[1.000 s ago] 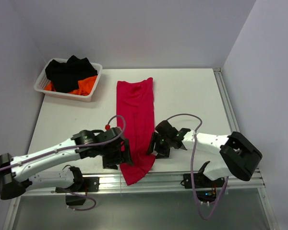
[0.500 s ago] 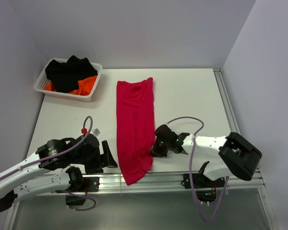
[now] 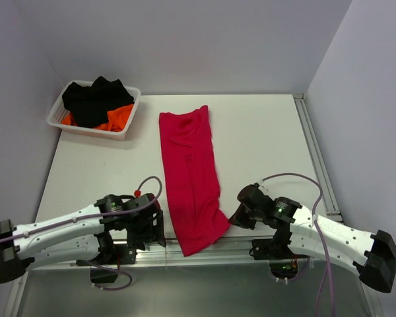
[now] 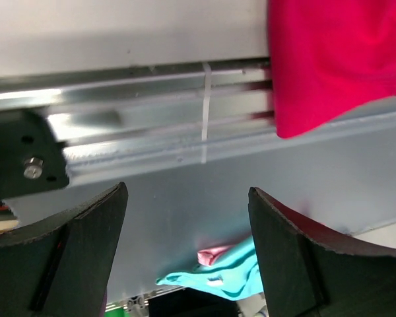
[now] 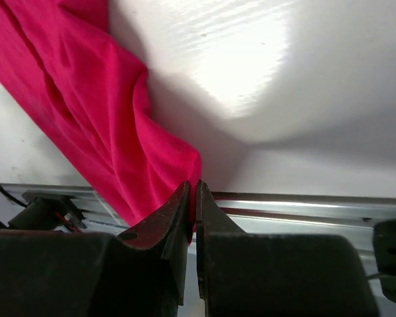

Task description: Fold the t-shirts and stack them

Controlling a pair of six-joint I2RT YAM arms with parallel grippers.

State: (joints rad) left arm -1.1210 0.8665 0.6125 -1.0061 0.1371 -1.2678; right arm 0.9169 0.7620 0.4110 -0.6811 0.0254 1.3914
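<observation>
A crimson red t-shirt (image 3: 190, 173) lies folded into a long strip down the middle of the white table (image 3: 264, 139), its near end hanging over the front edge. My right gripper (image 3: 235, 218) is at the strip's near right edge. In the right wrist view that gripper (image 5: 195, 188) is shut, with a fold of the red t-shirt (image 5: 86, 99) pinched between its fingers. Left of the strip's near end, my left gripper (image 3: 156, 228) is open and apart from the cloth. In its own view the left gripper (image 4: 187, 191) holds nothing, and the red t-shirt (image 4: 330, 59) hangs at the upper right.
A white mesh basket (image 3: 58, 120) with black cloth (image 3: 96, 99) and orange cloth (image 3: 121, 116) stands at the back left. A metal rail (image 3: 237, 249) runs along the table's front edge. Teal cloth (image 4: 234, 271) lies on the floor below.
My right gripper shut on the shirt's near right edge and drew it right and nearer. My left gripper left the cloth, swung left, then returned beside the strip's near end.
</observation>
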